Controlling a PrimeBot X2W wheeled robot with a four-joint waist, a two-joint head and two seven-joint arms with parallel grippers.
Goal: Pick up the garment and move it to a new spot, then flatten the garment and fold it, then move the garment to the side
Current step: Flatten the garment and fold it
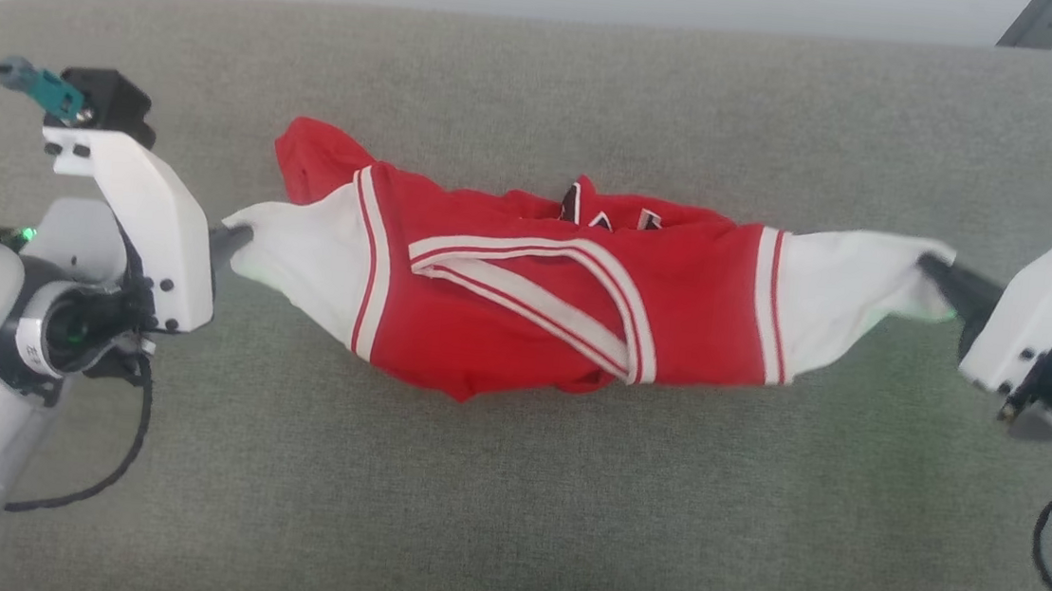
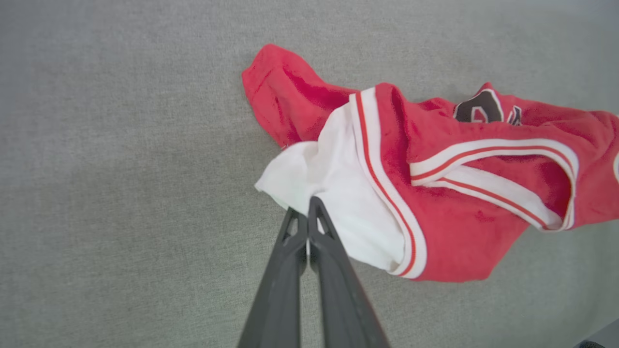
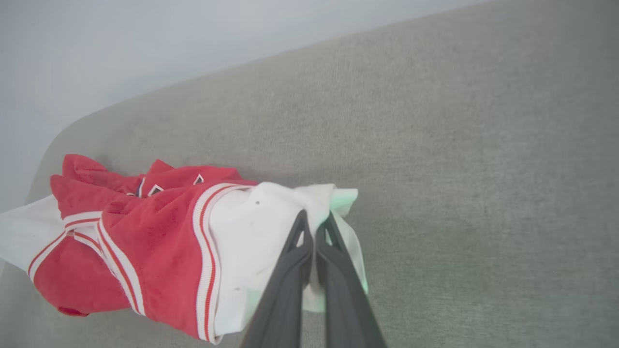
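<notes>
The garment stretches across the middle of the head view, bunched and twisted, so its small dark lettering shows only as fragments poking from a fold at the upper centre. Whether its sagging red middle rests on the grey fabric worktop is hard to tell. At centre left the left hand is clamped on the white end panel, its fingers largely hidden behind its white housing. At centre right the right hand is clamped on the opposite white panel, its arm cut off by the frame edge. The worktop's far edge runs along the top of the frame with a rounded corner at upper left, and bare fabric lies open below the garment. A dark slanted bar is clipped at the upper right. In the left wrist view, the left hand has its fingers pressed together on the white edge of the garment. In the right wrist view, the right hand is pinched shut, with the garment's white cloth bulging either side, faintly green-tinted.
</notes>
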